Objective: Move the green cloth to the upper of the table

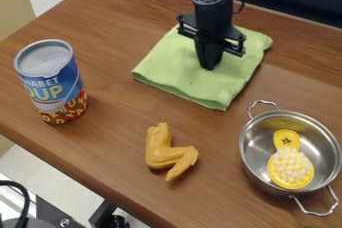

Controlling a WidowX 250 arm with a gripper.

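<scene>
The black gripper (210, 66) points down over the green cloth (180, 74), its fingers together and their tips at the middle of the cloth. Whether the tips touch the cloth or pinch any of it, I cannot tell. The cloth lies folded and fairly flat on the wooden table (110, 144), in the upper middle of the view, with a slightly raised right corner. Part of it is hidden behind the gripper.
A soup can (57, 84) stands at the left. A yellow chicken wing toy (160, 149) lies below the cloth. At the lower right, a metal pot (250, 147) holds a yellow brush (290, 167). The table's front edge runs diagonally along the lower left.
</scene>
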